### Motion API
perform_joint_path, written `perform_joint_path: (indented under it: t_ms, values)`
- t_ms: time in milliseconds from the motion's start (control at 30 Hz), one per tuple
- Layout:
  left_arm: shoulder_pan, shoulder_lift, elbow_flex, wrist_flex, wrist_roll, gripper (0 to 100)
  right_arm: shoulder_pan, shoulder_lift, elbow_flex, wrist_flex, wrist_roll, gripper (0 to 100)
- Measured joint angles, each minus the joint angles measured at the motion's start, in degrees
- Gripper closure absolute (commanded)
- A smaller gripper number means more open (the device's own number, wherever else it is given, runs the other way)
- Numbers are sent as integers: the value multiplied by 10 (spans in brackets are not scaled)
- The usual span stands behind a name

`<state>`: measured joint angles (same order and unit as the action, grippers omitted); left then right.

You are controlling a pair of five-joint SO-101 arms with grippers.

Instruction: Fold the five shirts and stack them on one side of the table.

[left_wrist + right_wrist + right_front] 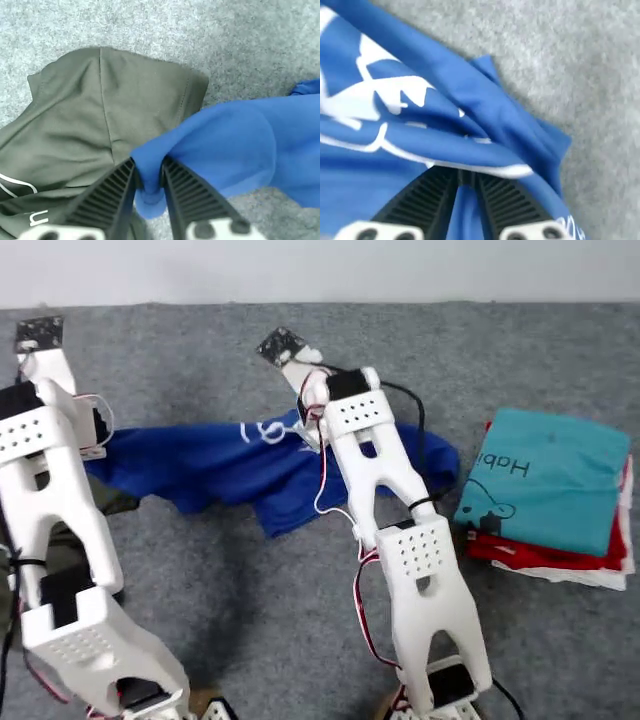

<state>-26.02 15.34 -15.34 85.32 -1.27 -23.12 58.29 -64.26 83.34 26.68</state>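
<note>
— Stretching across the table, what is that long thing?
— That's the blue shirt. It runs sideways from one arm to the other, rumpled, with its white print up by the right arm.
— What sits to the right of it?
— A stack of folded shirts, just beside the blue shirt's right end. The teal shirt lies on top, the red shirt under it, and the white shirt at the bottom, with its edge peeking out.
— Is there any other cloth?
— The olive shirt lies crumpled on the table at the left end. The blue shirt's tip hangs over it there.
— What is the left gripper doing?
— It's clamped on the blue shirt. The two ribbed jaws are squeezed together on a bunched fold at the shirt's left end, and a lump of cloth bulges out between them, above the olive shirt.
— And the right gripper?
— Its jaws are pinched on the blue shirt too, nearly together, with a thin layer of blue between them, close under the white print.
</note>
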Motion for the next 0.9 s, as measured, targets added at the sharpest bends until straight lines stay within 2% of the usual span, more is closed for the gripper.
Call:
perform_joint_path:
  t_ms: [200, 367, 533, 733, 900]
  values:
    - [0, 0, 0, 0, 0, 942, -50, 28, -121, 164, -1, 990]
    - [0, 1, 0, 0, 0, 942, -67, 26, -109, 171, -38, 990]
    - [0, 2, 0, 0, 0, 942, -106, -33, 22, 171, -67, 982]
    - [0, 2, 0, 0, 0, 942, -164, -77, 143, 171, -114, 808]
    - [0, 2, 0, 0, 0, 942, -191, -77, 148, 171, -137, 805]
